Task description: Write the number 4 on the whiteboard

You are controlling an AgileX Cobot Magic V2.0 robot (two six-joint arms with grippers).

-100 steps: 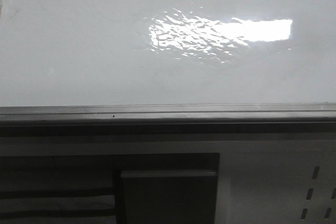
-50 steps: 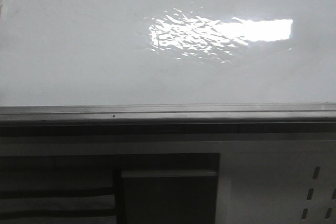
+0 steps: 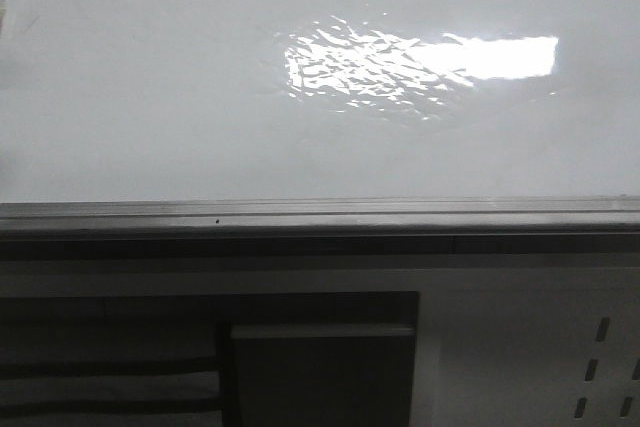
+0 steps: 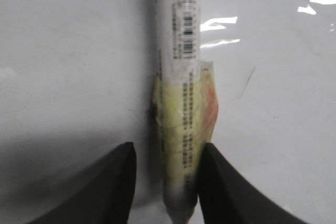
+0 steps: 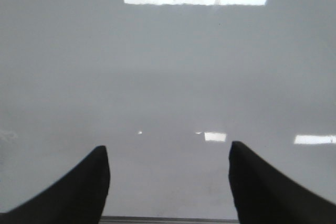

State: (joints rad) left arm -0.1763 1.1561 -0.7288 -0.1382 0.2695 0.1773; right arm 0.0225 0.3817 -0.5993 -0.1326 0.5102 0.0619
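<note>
The whiteboard (image 3: 180,97) fills the upper front view, with a bright glare patch (image 3: 430,62) and a grey edge rail (image 3: 320,215). No number 4 shows on it. Neither arm shows in the front view. In the left wrist view a white marker (image 4: 181,77), wrapped in yellowish tape, lies on the whiteboard (image 4: 68,66). My left gripper (image 4: 167,153) straddles its near end. One finger (image 4: 220,182) touches the marker; the other finger (image 4: 113,182) stands a narrow gap away. My right gripper (image 5: 169,153) is open and empty over the whiteboard (image 5: 168,77).
A dark slotted cabinet (image 3: 320,357) with a pale perforated panel (image 3: 600,357) sits below the rail. A thin faint dark streak (image 4: 247,82) marks the board beside the marker. The board's edge rail (image 5: 168,219) shows between my right fingers.
</note>
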